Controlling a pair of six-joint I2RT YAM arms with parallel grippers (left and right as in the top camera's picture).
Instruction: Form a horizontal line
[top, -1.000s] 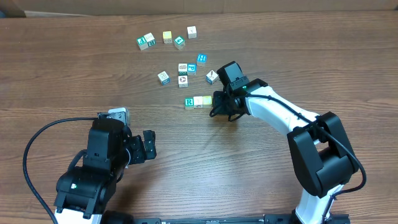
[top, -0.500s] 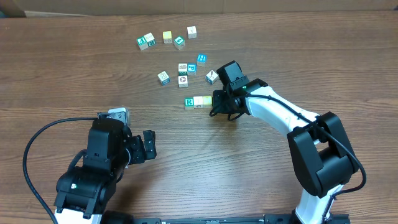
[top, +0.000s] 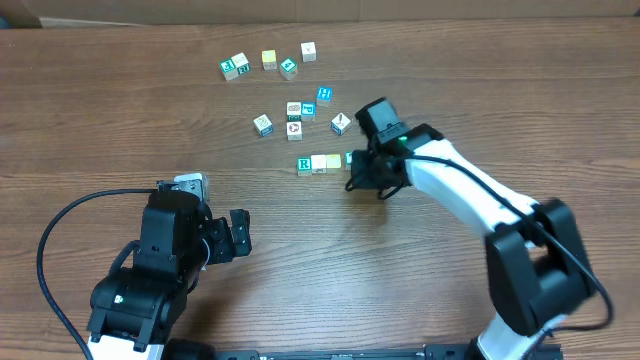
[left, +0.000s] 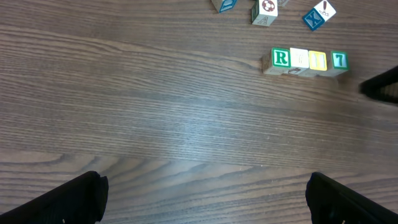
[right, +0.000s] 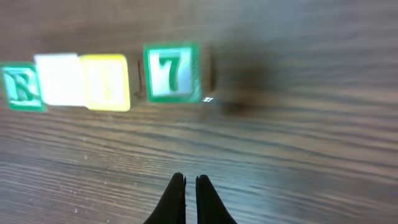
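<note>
Hovering pinched narrow and empty, the right pincer (right: 186, 193) is seemingly finishing its placing of the 7 block (right: 171, 71), lying just ahead of it and ending the row (left: 292, 60), and next is probably needing to open for a loose block (top: 340, 123) farther ahead.

My right gripper (top: 358, 178) sits just right of a short row of blocks on the table (top: 120, 130). From left to right the row reads: a green R block (top: 304, 165), a white block (top: 319, 162), a yellow block (top: 333, 161), and a green block (top: 349, 158) partly hidden by my gripper. Loose blocks (top: 294, 110) lie scattered on the far side. My left gripper (top: 238, 232) sits at the near left, well apart from the row.
</note>
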